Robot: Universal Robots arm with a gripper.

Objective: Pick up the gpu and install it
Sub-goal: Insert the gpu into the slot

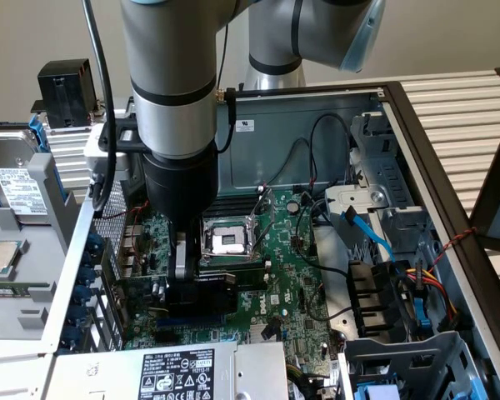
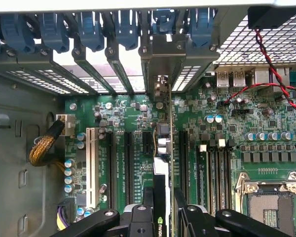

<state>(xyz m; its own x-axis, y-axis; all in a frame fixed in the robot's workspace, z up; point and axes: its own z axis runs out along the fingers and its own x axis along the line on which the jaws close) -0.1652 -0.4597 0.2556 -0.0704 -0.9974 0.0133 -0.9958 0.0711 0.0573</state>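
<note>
1. Slatted pale tabletop [image 1: 458, 108] carried an open computer case [image 1: 317, 108], cut off at the exterior view's lower edge.
2. Nearest, a labelled power supply [image 1: 179, 368] sat at lower centre.
3. Behind it, left of centre, the gripper [image 1: 192, 279] was clamped on the gpu [image 1: 210, 293] over the motherboard [image 1: 292, 283]; whether the card was seated could not be told.
4. On the wrist camera, fingers [image 2: 138, 219] flanked the edge-on gpu [image 2: 161, 190], which pointed toward the slot covers [image 2: 119, 69].
5. Farther back, the arm [image 1: 171, 83] hid part of the board.
</note>
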